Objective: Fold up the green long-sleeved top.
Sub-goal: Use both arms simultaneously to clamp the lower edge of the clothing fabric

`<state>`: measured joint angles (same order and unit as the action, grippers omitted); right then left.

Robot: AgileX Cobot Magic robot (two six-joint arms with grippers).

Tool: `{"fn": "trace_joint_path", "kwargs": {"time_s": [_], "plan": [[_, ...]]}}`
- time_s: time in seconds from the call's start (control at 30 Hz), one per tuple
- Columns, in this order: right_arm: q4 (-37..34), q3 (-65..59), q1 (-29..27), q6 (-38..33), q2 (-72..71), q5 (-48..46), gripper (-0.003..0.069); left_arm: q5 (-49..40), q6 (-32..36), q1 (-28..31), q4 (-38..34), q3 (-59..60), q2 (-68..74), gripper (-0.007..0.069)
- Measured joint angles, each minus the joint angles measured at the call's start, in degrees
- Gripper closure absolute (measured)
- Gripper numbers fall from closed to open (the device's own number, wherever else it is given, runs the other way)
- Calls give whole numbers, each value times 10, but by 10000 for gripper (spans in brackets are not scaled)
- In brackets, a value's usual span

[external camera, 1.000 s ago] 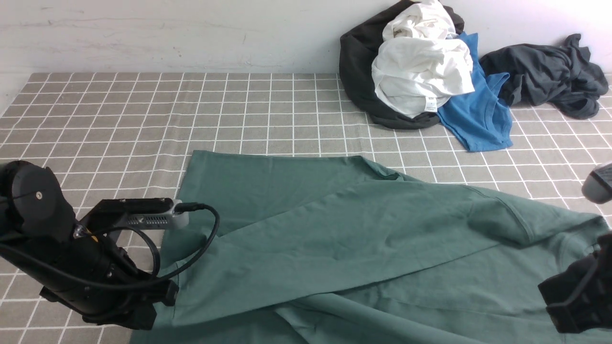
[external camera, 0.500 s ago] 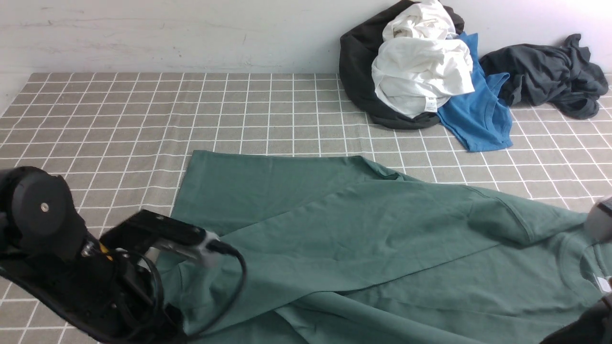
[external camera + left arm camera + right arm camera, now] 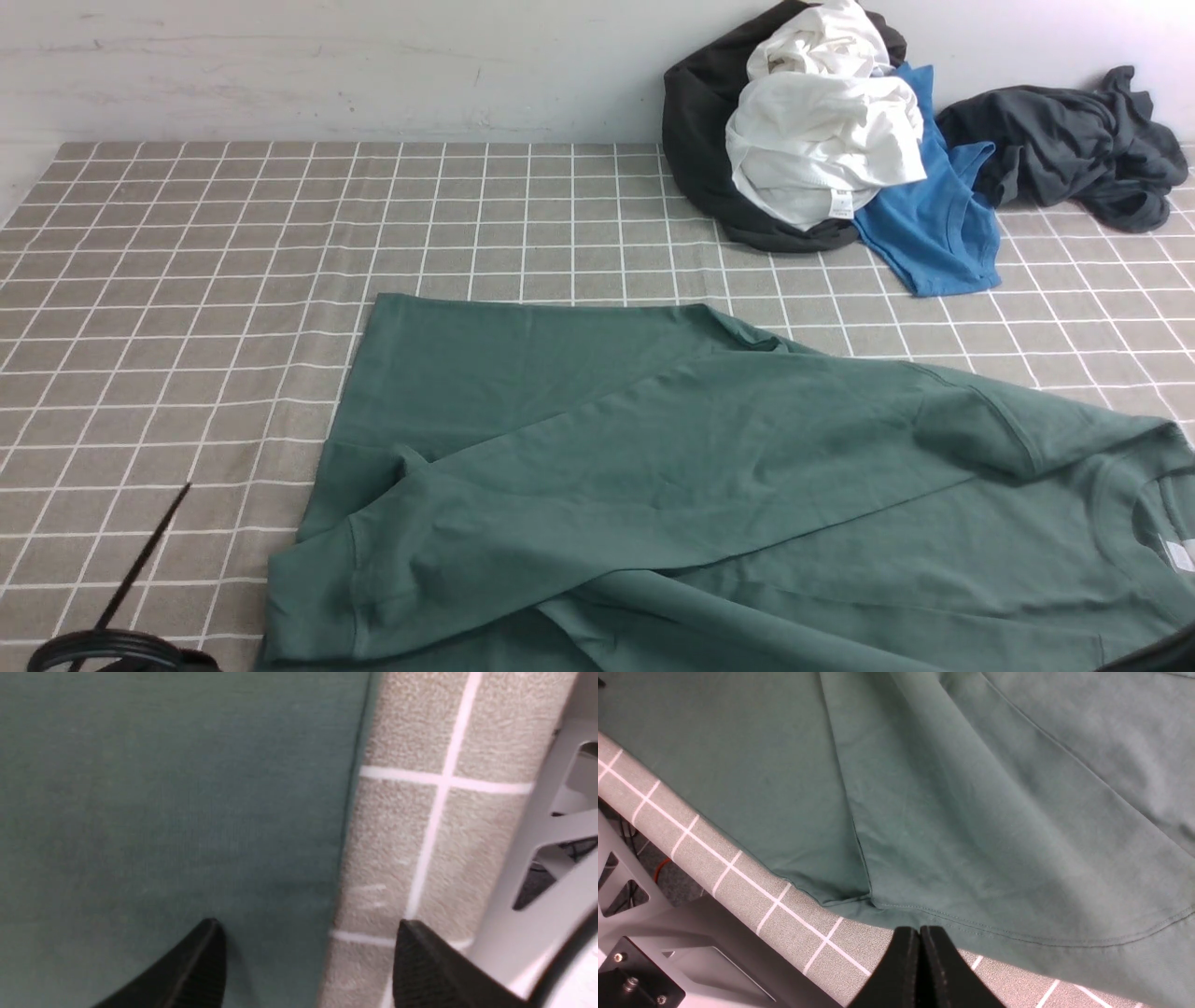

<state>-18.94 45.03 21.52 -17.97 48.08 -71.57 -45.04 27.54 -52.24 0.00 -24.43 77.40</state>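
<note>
In the front view, you see the green long-sleeved top [image 3: 709, 448] spread flat over the near half of the desk [image 3: 187, 280], reaching from the left quarter to the right edge of the frame. One sleeve [image 3: 653, 495] lies folded slantwise across the body, and its cuff [image 3: 313, 597] rests at the near left corner of the garment. The neck opening [image 3: 1134, 523] sits at the near right. Well apart from it, at the far right by the wall, a white garment [image 3: 822, 140] is heaped on a black garment [image 3: 695, 140], with a blue shirt [image 3: 934, 233] just beside them and a dark grey garment [image 3: 1064, 140] further right. Little of either arm shows here; only a black ring and a thin black strand [image 3: 140, 560] poke in at the near left, and a dark part at the near right.

In the left wrist view, your left end effector [image 3: 308, 947] has its fingers spread apart with nothing between them. One fingertip [image 3: 201, 961] is over the green cloth, the other over the bare checked covering of the desk. The top's straight edge [image 3: 348, 835] runs between the two. A pale metal frame [image 3: 537, 835] shows past the desk's side.

In the right wrist view, your right end effector [image 3: 920, 935] has its fingers pressed together, and no cloth is visible between them. They hover at the desk's near rim, just beside the top's stitched hem [image 3: 1017, 938], where two green layers overlap.
</note>
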Motion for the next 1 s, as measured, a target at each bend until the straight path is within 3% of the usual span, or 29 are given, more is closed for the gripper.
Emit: {"fn": "trace_joint_path", "kwargs": {"time_s": [0.13, 0.53, 1.0], "plan": [[1, 0, 0, 0, 0, 0, 673, 5, -12, -1, 15, 0, 4, 181], [1, 0, 0, -2, 0, 0, 673, 7, -136, -1, 79, -8, 6, 179], [1, 0, 0, -2, 0, 0, 673, -19, -150, -1, 88, -28, 14, 179]]}}
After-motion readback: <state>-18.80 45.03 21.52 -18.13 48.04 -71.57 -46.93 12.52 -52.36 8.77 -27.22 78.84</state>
